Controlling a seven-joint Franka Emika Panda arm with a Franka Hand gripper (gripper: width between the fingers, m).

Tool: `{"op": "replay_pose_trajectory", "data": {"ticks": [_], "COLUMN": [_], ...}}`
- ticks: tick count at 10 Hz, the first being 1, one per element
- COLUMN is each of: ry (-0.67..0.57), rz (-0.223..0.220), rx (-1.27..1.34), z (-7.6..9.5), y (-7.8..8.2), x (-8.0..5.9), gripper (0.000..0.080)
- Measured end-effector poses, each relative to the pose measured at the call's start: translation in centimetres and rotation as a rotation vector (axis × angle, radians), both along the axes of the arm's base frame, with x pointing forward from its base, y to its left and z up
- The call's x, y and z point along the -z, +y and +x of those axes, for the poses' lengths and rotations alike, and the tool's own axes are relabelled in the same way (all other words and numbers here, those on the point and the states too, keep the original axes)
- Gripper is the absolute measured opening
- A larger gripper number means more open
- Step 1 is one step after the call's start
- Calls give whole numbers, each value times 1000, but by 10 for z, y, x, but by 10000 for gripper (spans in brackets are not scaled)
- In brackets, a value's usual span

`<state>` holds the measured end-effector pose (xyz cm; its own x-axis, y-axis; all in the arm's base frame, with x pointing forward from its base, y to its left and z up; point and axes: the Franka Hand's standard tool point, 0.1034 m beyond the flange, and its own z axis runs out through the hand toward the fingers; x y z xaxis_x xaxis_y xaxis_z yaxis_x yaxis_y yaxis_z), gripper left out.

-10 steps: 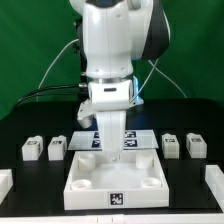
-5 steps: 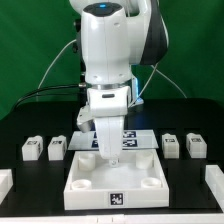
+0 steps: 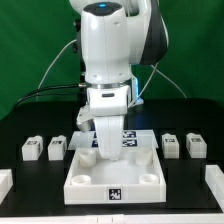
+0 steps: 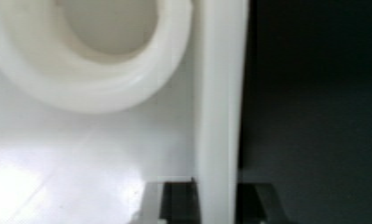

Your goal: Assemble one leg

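Note:
The large white square panel (image 3: 115, 178) with round corner sockets lies at the table's front centre. My gripper (image 3: 106, 152) is down at the panel's far edge. In the wrist view the two dark fingers (image 4: 179, 203) sit on either side of the panel's upright rim (image 4: 217, 120), close against it, with a round socket (image 4: 94, 45) beside it. Several small white legs with tags stand apart from the panel: two on the exterior view's left (image 3: 33, 148) (image 3: 57, 147) and two on its right (image 3: 171, 144) (image 3: 195, 145).
The marker board (image 3: 128, 137) lies behind the panel, partly hidden by the arm. White parts show at the front left edge (image 3: 5, 181) and front right edge (image 3: 215, 180). A green backdrop stands behind the black table.
The arm has barely moved, keeping the gripper at the panel's far edge. The panel has shifted slightly back; the legs have not moved.

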<state>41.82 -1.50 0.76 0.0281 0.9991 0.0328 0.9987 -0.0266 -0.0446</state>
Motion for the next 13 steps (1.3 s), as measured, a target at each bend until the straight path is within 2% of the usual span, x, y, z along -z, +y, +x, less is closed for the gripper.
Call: {"op": "replay_pose_trajectory", "data": {"ticks": [7, 8, 9, 11, 13], "ry": [-3, -5, -15, -42, -55], "rz": [0, 0, 1, 14, 31], "rx": [0, -2, -11, -19, -5], "z": [1, 2, 12, 35, 50], "y": [0, 0, 2, 23, 49], "x": [0, 0, -1, -3, 0], "gripper": [58, 58, 58, 57, 57]}}
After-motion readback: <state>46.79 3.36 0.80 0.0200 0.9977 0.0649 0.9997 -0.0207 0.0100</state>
